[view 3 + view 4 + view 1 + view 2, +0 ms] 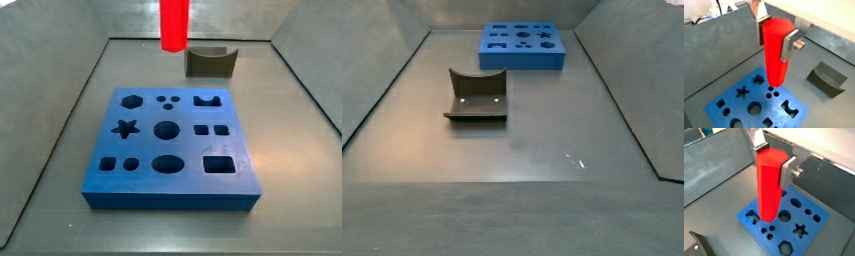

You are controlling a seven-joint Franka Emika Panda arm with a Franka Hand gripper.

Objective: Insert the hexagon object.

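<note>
My gripper [775,39] is shut on the hexagon object [774,50], a long bright red prism bar, and holds it upright by its upper end; both wrist views [774,164] show this. The bar [769,188] hangs in the air above the blue holed block [777,106], apart from it. In a side view the bar's lower end [174,25] shows at the top, beyond the block's [147,145] far edge, and the gripper is out of frame. The block has a hexagon hole [130,101] among several shaped holes. Neither bar nor gripper shows in a side view of the block [523,60].
A dark grey notched block [210,62] stands on the floor beyond the blue block; it also shows in a wrist view [826,79] and a side view [476,95]. Grey walls [80,80] enclose the floor.
</note>
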